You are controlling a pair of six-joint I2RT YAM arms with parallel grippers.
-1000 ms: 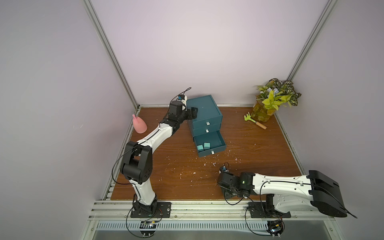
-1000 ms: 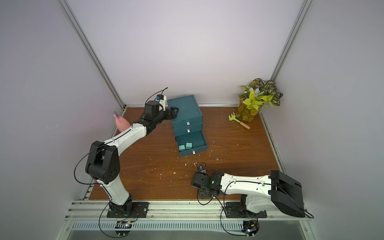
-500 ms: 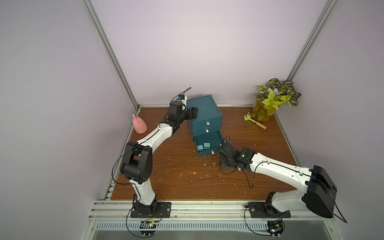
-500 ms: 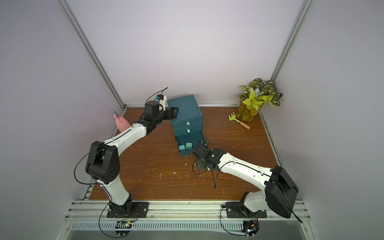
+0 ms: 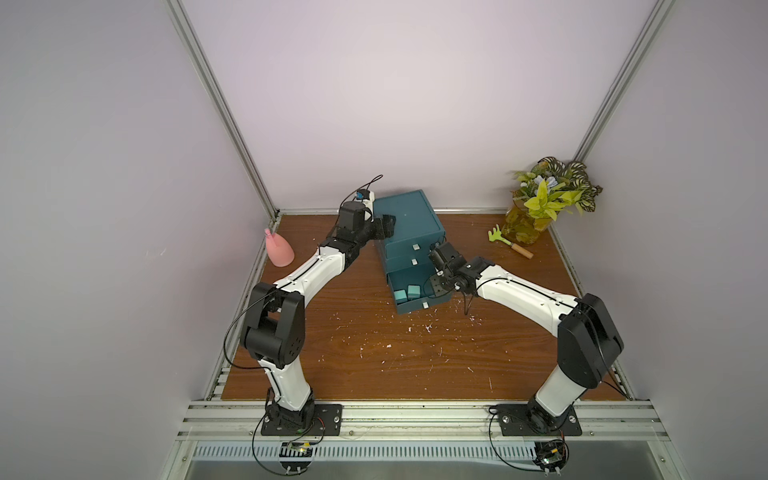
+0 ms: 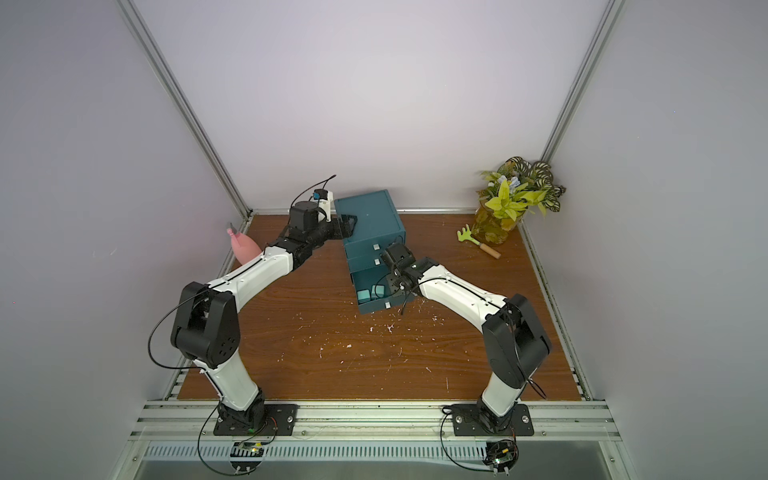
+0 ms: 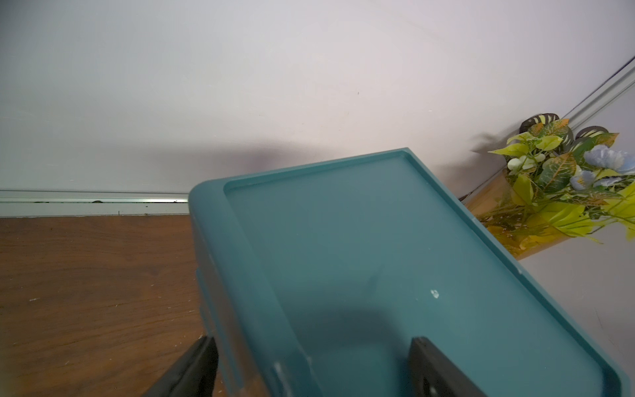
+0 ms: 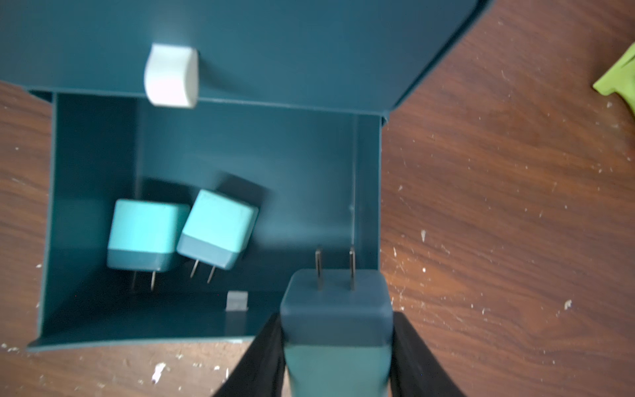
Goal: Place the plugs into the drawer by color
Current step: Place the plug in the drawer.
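The blue-teal cube-shaped plastic plug (image 8: 336,302), with its two thin metal prongs leading, is held pinched between the black fingers of the right gripper (image 8: 337,321), whose jaws are set narrow against its two sides. It is held just above the pulled-out bottom drawer (image 8: 92,154) of the dark teal boxy plastic cabinet (image 5: 409,216), which stands at 12 o'clock on the brown wooden tabletop (image 5: 374,353).

In both top views the plug is found about over the drawer's 3 o'clock wall, near the front corner. Its long axis is laid along the fingers, with the prongs aimed at roughly 11 o'clock, toward the cabinet's face.

A turquoise cube plug (image 8: 144,233) and a tilted twin plug (image 8: 216,227) are seen close together at the drawer's 9 o'clock side, so bare floor is left between them and the gripper. The release is judged to turn on a short shift toward 9 o'clock, so that the plug is brought wholly inside the wall.

The left gripper (image 5: 385,223) is set at the cabinet's 10 o'clock top corner, jaws apart astride the rim. Whether the rim is pressed cannot be told. The right arm is plainly the nearer.
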